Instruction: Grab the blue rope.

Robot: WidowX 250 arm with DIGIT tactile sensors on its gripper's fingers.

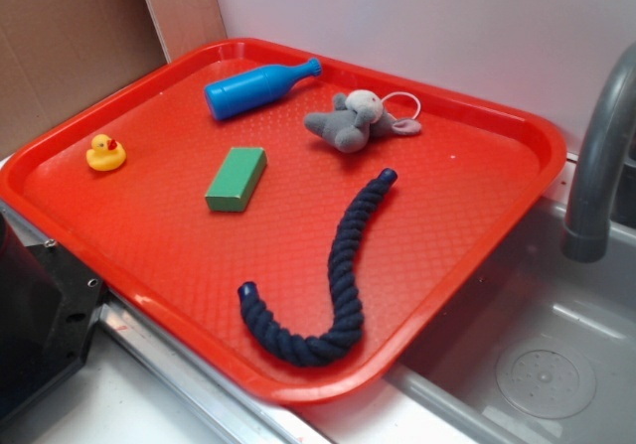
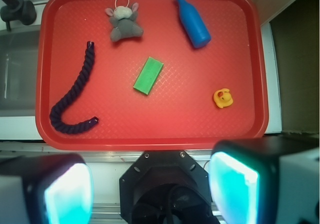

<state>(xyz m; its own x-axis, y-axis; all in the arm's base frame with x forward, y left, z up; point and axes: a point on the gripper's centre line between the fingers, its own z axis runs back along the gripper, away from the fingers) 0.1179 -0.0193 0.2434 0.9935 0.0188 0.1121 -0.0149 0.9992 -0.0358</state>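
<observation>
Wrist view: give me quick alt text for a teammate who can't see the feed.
The open gripper hangs above a red tray, touching nothing. A J-shaped navy rope lies at the tray's left; a grey plush toy, blue bottle, green block and yellow duck lie elsewhere.

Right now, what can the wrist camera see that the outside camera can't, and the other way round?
Only the wrist view shows the gripper, its two fingers spread wide near the bottom edge. Only the exterior view shows the sink drain beside the tray. Both share the red tray carrying the blue rope, green block, blue bottle, grey plush toy and yellow duck, plus the faucet.
</observation>
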